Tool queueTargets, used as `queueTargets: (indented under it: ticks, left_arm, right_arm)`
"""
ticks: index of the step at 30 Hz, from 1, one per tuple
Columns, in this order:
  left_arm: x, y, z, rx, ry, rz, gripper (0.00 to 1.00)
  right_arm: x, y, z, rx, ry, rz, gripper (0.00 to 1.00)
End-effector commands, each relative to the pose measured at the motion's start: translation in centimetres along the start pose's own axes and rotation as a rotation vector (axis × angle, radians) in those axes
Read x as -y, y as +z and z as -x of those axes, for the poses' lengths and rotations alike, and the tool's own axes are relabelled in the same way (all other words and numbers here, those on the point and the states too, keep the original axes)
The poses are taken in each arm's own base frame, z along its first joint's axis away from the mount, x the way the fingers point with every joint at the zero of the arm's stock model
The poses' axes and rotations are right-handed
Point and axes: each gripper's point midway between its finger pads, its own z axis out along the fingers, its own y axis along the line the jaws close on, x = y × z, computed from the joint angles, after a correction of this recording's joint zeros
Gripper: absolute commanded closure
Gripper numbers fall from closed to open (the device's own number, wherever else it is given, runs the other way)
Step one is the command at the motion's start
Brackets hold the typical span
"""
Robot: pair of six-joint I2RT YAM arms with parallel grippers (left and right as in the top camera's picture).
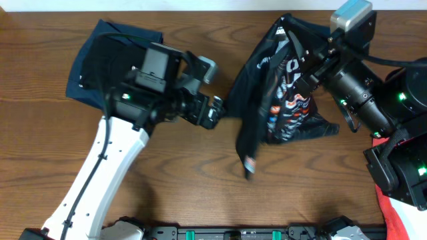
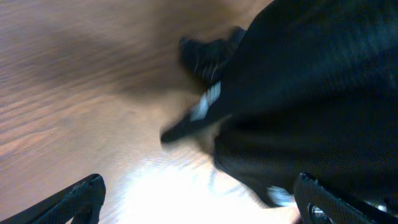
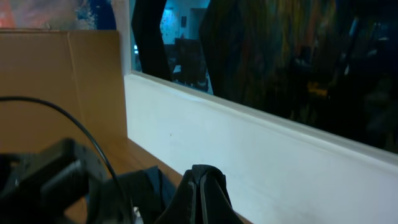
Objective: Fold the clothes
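The black jersey, with orange-white lines and white lettering, hangs bunched and lifted above the table, and a dark strip trails down toward the front. My right gripper is shut on the jersey's upper part. In the right wrist view its fingertips are pressed together and point at the white wall. My left gripper stands wide open at the jersey's left edge. In the left wrist view the blurred black jersey fills the right side, above that gripper, and nothing is between its fingers.
A folded navy garment lies at the back left, partly under the left arm. A red T-shirt shows at the front right edge beneath the right arm's base. Bare wood table lies in front of the jersey.
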Motion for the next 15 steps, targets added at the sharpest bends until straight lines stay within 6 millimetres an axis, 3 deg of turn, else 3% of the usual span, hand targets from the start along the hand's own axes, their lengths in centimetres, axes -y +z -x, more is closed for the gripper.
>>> queueTargets:
  ticks: [1,6,9,10,11,13,15]
  left_arm:
    - [2.8,0.8,-0.4,-0.029,0.086,-0.06,0.02]
    - [5.8,1.5,-1.3,-0.064,0.15,-0.109,0.02]
    - [6.4,1.6,-1.5,-0.071,0.166,-0.112,0.01]
    - [6.2,1.7,-1.5,-0.071,0.166,-0.105,0.05]
    - [6.0,1.7,-1.5,-0.071,0.167,-0.088,0.16]
    - [5.3,1.7,-1.4,-0.07,0.167,-0.048,0.53]
    - [4.7,1.7,-1.4,-0.071,0.168,-0.011,0.75]
  right_arm:
    - [-0.3,-0.3,0.9,0.028,-0.019,0.007,0.99]
    - [-0.2,-0.3,1.5,0.051,-0.028,0.004,0.99]
    - [-0.2,-0.3,1.7,0.059,-0.03,0.002,0.99]
    - [-0.2,-0.4,1.7,0.059,-0.03,0.002,0.99]
    - [-0.2,-0.4,1.8,0.059,-0.03,0.002,0.99]
    - [-0.2,-0.4,1.6,0.055,-0.028,0.002,0.99]
    - [-0.2,-0.4,1.3,0.042,-0.025,0.002,0.99]
